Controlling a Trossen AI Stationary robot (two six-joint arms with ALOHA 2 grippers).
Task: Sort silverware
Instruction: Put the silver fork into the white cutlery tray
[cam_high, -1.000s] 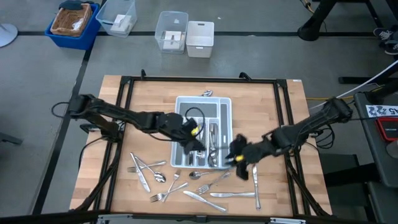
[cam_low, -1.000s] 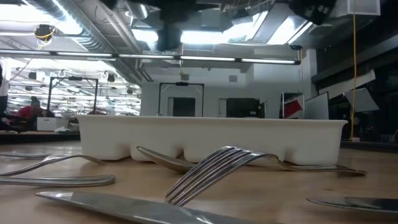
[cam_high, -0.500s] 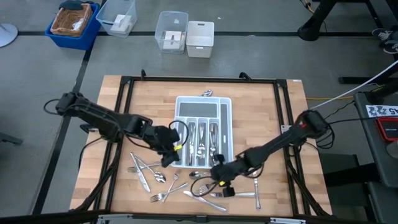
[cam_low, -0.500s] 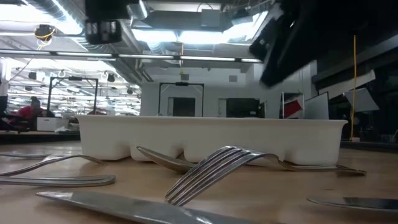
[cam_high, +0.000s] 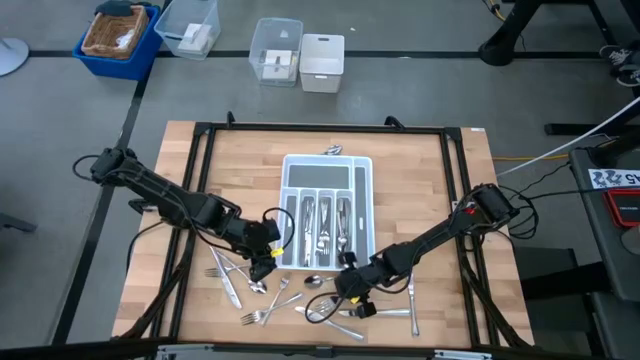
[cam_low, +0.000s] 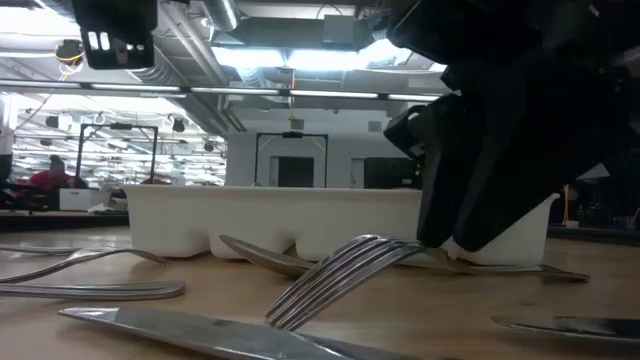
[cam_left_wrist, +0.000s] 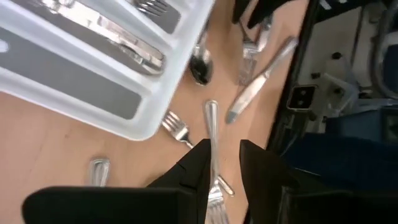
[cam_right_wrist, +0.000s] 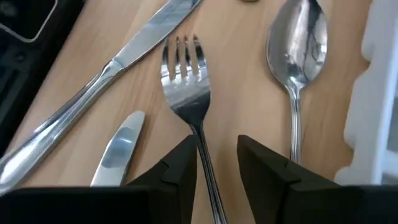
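- A pale wooden table (cam_high: 420, 190) inside a black frame is filling the high view's middle; grey floor and four bins are sitting along the top.
- Loose shiny silverware (cam_high: 335, 312) is lying low-centre, roughly a dozen slim pieces.
- The right gripper (cam_high: 350, 292) is hovering there, fingers parted astride a fork (cam_right_wrist: 185, 93), gripping nothing.
- The left gripper (cam_high: 265, 262) is hanging left of centre, fingers apart and empty.
- The white tray (cam_high: 363, 215), centre, is holding more pieces.

- Even, bright overhead light fell on the pale wooden table (cam_high: 420, 190), and shadows beside the white plastic divided tray (cam_high: 362, 215) were faint.
- In the low view, ceiling strip lights (cam_low: 300, 58) above that tray glared, and the dark arm (cam_low: 510, 130) in front of it stood as an unlit silhouette.
- The nearest shiny metal knife blade (cam_low: 200, 335) was blurred.
- Bright glints marked the shiny metal spoon bowl (cam_right_wrist: 298, 34) beside the tray.
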